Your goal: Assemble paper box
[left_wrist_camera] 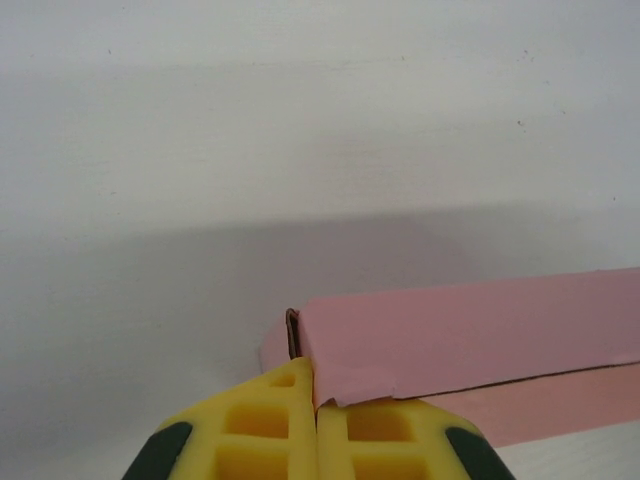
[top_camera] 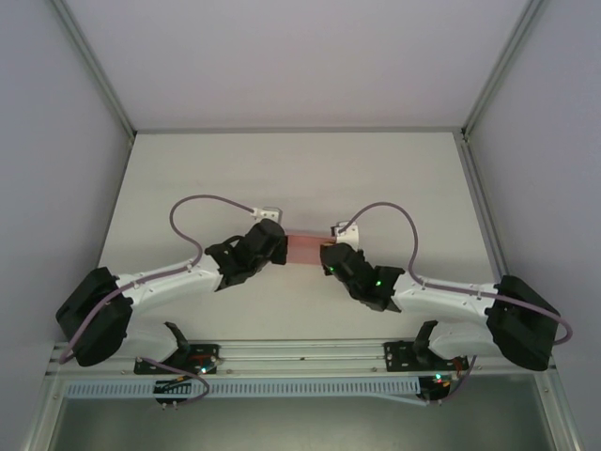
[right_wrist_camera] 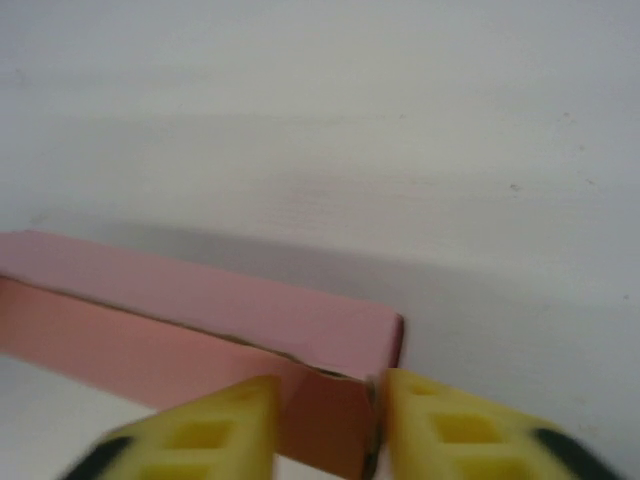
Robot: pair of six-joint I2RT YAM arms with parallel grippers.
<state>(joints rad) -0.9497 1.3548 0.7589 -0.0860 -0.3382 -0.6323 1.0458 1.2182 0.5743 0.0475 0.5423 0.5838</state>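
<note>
One pink box (top_camera: 302, 249) is lying near the middle of the bench (top_camera: 300, 178), stretching sideways as a long, slim sleeve between the left claw (left_wrist_camera: 317, 388) and the right claw (right_wrist_camera: 332, 385). The left claw is sitting with its fingers pressed together, pinching a thin flap at the corner of the box's left end. The right claw is standing with its fingers apart, straddling the box's right end; whether either pad is pressing a wall I cannot tell, as that view is blurring at the fingers. The box is looking very light and is made of thin card, so I am judging it to be stiff only along its folds and soft across its broad faces. A hard squeeze at mid-length is likely to be crushing or creasing it. A tug on one flap is risking a tear, or dragging the whole thing across the smooth bench, since so little weight is holding it down. The better holds, to my eye, are lying at the ends and along the folded edges. One is pinching a single flap flat between the pads, another is bracing the two side walls lightly near a corner, where the creases are lending some stiffness. Counting what is showing: one box, two claws, one bench
</note>
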